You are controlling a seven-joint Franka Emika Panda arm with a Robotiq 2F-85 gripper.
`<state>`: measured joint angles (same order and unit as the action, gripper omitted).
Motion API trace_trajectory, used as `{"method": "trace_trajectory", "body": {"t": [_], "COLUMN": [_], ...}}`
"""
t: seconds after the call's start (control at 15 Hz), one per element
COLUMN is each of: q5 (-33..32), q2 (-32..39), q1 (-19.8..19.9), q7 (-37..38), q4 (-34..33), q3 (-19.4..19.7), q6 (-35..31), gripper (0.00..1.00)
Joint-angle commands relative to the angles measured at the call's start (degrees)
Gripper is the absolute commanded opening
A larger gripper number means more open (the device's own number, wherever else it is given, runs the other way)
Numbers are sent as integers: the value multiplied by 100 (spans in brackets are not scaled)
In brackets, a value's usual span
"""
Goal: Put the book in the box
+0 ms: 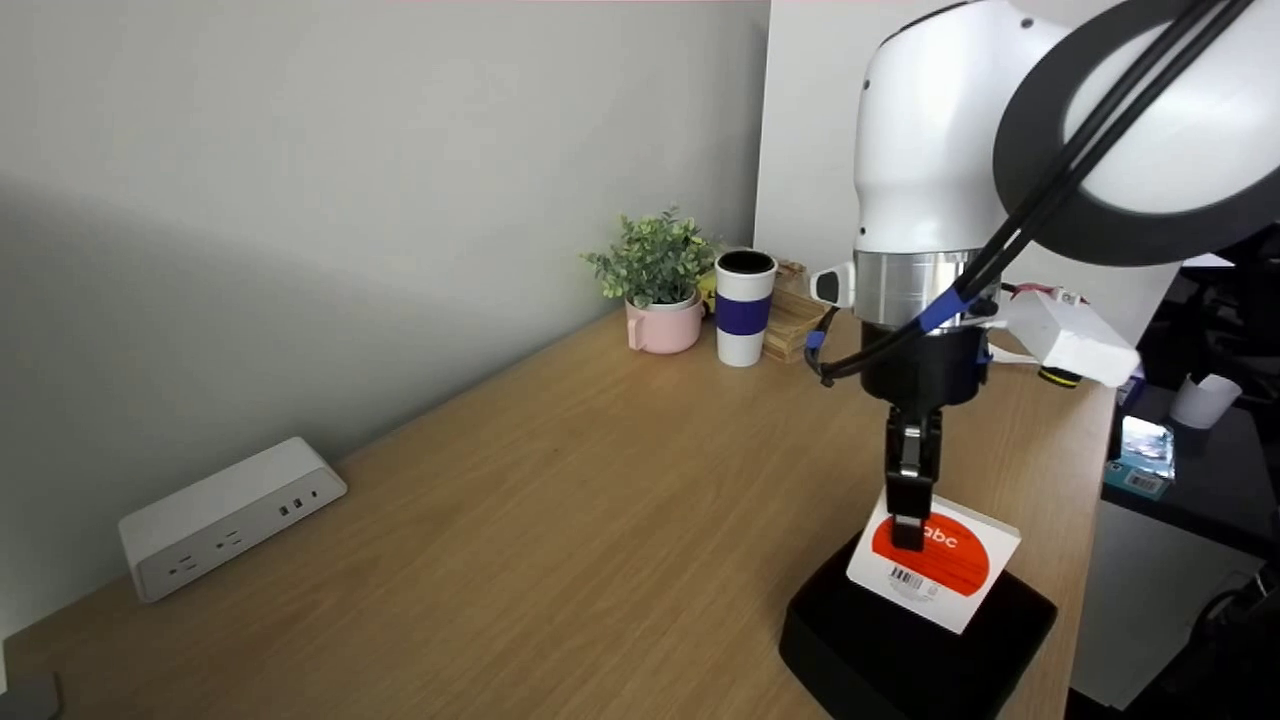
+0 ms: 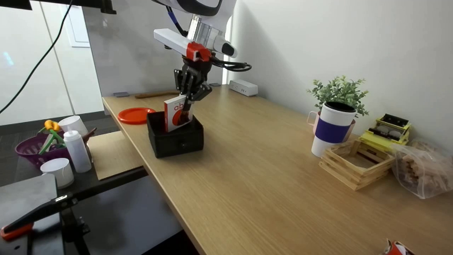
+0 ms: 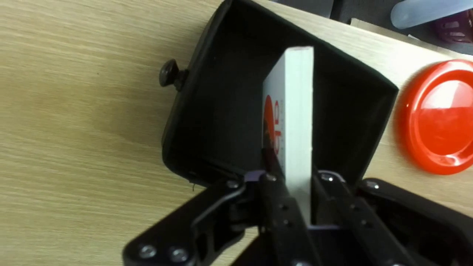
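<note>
The jaws clamp the book [image 3: 298,111] on edge at the mouth of the black box [image 2: 170,146], which stands on the bench [image 1: 560,480] beside a red plate [image 3: 441,125]; a knob [image 3: 169,73] projects from one box wall; whether the book touches the box is not discernible

The box [image 3: 232,96] has free room on 2 sides of the book [image 3: 299,111]; just outside lies a red plate [image 3: 441,129].
</note>
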<state>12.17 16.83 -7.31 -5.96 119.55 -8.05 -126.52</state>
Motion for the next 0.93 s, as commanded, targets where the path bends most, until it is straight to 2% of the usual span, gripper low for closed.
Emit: {"method": "trace_trajectory", "body": {"t": [0.0,0.87], "q5": [-160,-113], "q2": [-141,145], "q1": [-5,131], "q7": [133,150], "q4": [125,-114], "q3": [-13,100], "q6": [126,862], "gripper": [4,4]}}
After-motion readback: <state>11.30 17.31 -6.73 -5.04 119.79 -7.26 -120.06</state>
